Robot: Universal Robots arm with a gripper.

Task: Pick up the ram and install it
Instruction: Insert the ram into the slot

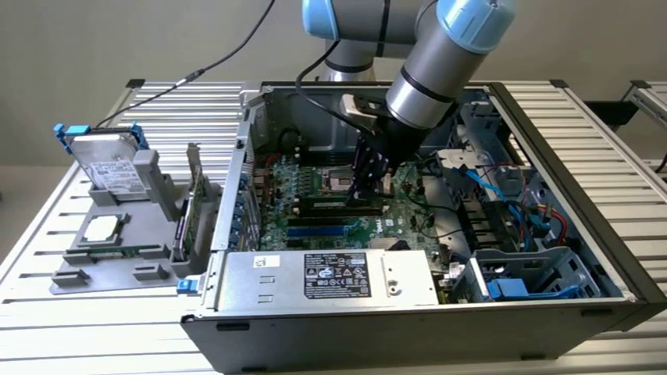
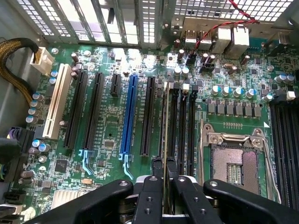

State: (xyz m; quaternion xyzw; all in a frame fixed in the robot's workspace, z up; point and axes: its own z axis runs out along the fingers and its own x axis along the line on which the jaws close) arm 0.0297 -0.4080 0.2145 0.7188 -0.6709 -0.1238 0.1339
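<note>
Inside the open computer case (image 1: 583,148), my gripper (image 1: 363,186) reaches down to the green motherboard (image 1: 312,191). The wrist view shows its two black fingers (image 2: 156,173) pinched on the ram (image 2: 166,122). I see the ram edge-on, as a thin pale strip. It runs away from my gripper (image 2: 163,169) along the outermost of the long black memory slots (image 2: 180,126), beside the CPU socket (image 2: 233,161). Whether it sits fully in that slot cannot be told.
A blue expansion slot (image 2: 128,116) and black ones (image 2: 93,112) lie beside the memory slots. The power supply (image 1: 333,277) is along the case's near edge and blue cables (image 1: 501,187) are on the exterior view's right. Outside, a grey fixture (image 1: 115,250) carries a hard drive (image 1: 105,164) and an upright card (image 1: 193,203).
</note>
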